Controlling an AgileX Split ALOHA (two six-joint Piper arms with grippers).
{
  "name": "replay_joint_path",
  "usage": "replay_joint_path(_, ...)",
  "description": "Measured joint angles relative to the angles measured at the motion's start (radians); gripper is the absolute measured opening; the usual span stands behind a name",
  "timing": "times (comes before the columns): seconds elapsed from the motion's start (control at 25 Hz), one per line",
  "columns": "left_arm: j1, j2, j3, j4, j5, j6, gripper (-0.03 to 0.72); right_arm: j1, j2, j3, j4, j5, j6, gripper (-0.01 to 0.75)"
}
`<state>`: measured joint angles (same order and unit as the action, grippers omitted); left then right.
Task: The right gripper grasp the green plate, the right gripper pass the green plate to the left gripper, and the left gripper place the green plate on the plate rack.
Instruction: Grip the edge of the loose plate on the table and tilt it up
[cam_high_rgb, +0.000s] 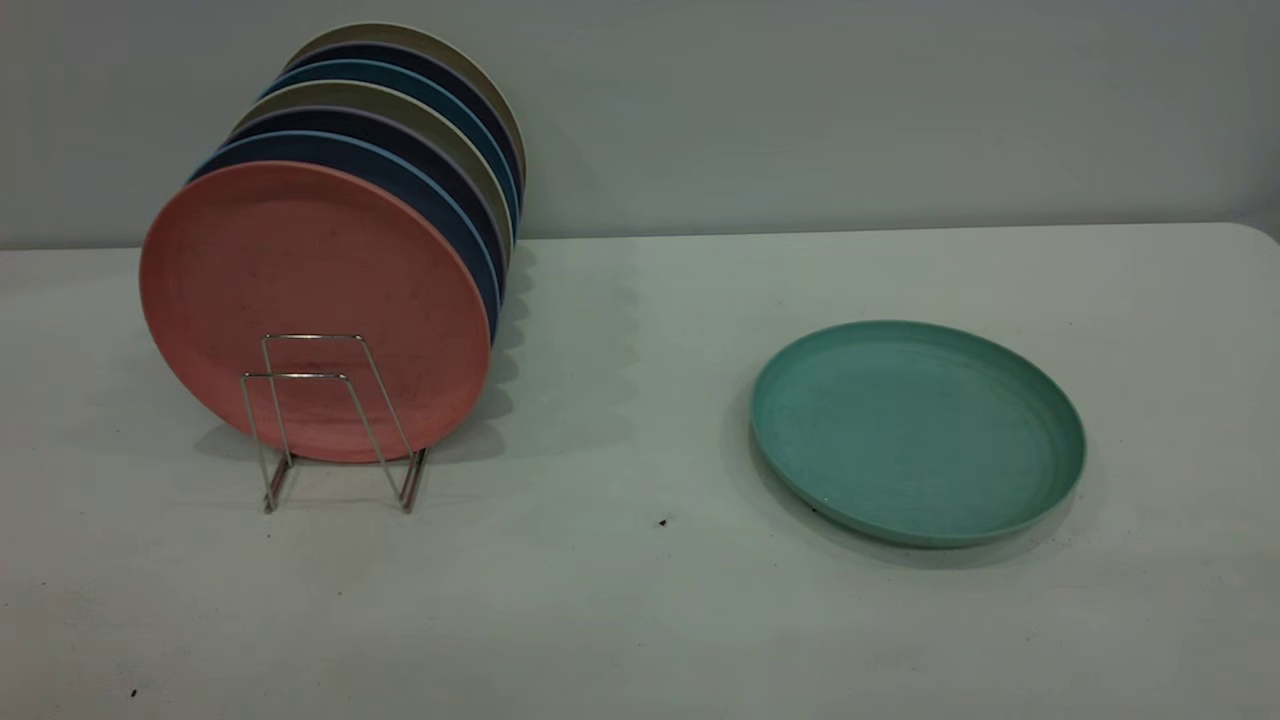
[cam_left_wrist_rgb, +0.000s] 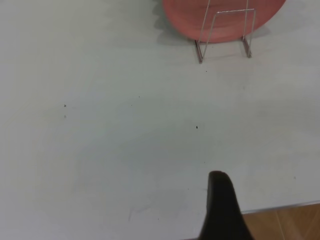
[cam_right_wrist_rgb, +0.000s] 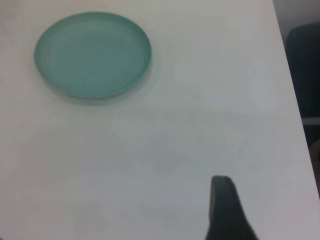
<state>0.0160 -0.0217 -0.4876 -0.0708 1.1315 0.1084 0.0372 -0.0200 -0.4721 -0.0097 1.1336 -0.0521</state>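
The green plate (cam_high_rgb: 918, 432) lies flat on the white table, right of centre; nothing touches it. It also shows in the right wrist view (cam_right_wrist_rgb: 93, 54), far from the right gripper (cam_right_wrist_rgb: 225, 205), of which only a dark fragment shows above bare table. The plate rack (cam_high_rgb: 335, 420) stands at the left and holds several upright plates. Its two front wire loops in front of the pink plate are empty. The rack also shows in the left wrist view (cam_left_wrist_rgb: 225, 30), far from the left gripper (cam_left_wrist_rgb: 222, 200), which is a dark fragment near the table's edge. Neither gripper shows in the exterior view.
A pink plate (cam_high_rgb: 310, 300) stands foremost in the rack, with dark blue, beige and teal plates (cam_high_rgb: 400, 130) behind it. A grey wall (cam_high_rgb: 800, 100) runs behind the table. The table's edge and wooden floor (cam_left_wrist_rgb: 285, 220) lie by the left gripper. A dark object (cam_right_wrist_rgb: 305, 65) stands beyond the table's edge.
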Motion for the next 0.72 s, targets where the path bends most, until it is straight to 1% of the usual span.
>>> replay_joint_path(0.56, 0.000, 0.000, 0.000, 0.000, 0.000, 0.000, 0.518, 0.000, 0.000, 0.000, 0.001, 0.000, 0.000, 0.457)
replay_joint_path(0.72, 0.000, 0.001, -0.001, 0.006, -0.003, 0.000, 0.518, 0.000, 0.003, 0.000, 0.033, 0.000, 0.002, 0.457)
